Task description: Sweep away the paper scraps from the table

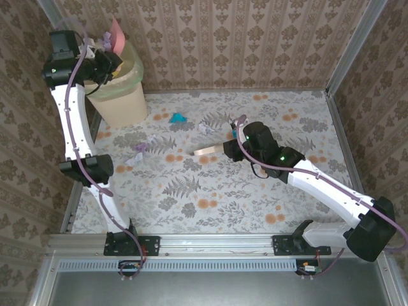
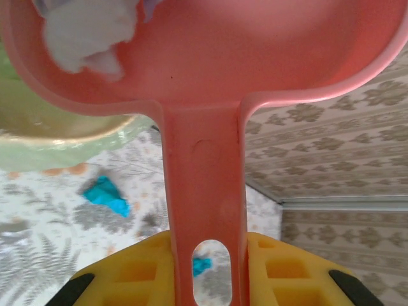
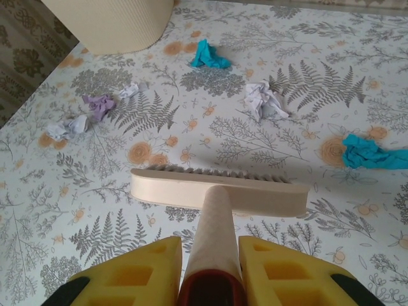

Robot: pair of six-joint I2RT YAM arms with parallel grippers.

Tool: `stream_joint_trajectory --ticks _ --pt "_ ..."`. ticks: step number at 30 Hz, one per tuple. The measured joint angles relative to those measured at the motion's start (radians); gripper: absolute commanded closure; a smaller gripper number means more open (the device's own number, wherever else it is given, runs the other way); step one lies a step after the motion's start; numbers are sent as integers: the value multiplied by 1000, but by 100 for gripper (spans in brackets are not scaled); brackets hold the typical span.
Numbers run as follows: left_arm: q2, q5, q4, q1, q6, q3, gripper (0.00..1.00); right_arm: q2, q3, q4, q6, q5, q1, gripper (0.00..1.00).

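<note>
Top camera first: my left gripper (image 1: 107,60) is up over the bin (image 1: 118,95) in the far left corner, closed on a pink dustpan (image 1: 116,37). My right gripper (image 1: 240,136) sits mid-bench, clamped on the brush (image 1: 207,151). The paper scraps (image 1: 139,150) lie loose on the bench (image 1: 306,127), scattered between bin and brush.

On the left wrist camera, the yellow fingers (image 2: 140,268) pinch the dustpan's handle. A white scrap (image 2: 89,32) rests in the pan, and a teal scrap (image 2: 107,194) lies on the cloth below.

On the right wrist camera, the brush handle runs up between the fingers. Its head is low over the cloth, though I cannot tell if the bristles touch. A pale wad (image 3: 264,102) lies just beyond it, a second teal piece (image 3: 370,153) to the right, and lilac bits (image 3: 99,105) towards the bin.

I judge these scraps featherlight and springy, likely to roll or hop. I wouldn't pinch them; I'd get the bristles behind each one and push slowly.
</note>
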Motion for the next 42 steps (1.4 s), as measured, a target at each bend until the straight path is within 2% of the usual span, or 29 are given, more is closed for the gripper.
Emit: stream_joint_trajectory --ticks 7,17,25,31,42 --pt "-3 100 234 3 -187 -189 100 5 11 1 -28 5 28 100" --pt "-131 125 649 45 -473 -612 100 1 11 1 -42 20 32 100" --pt "-196 151 967 64 -694 -739 100 -12 11 6 -43 35 32 100" --pt "-196 155 1035 66 -770 -755 100 -18 11 8 -43 56 32 100" --pt "-290 151 1013 69 -738 -795 100 -37 -3 34 -42 94 32 100"
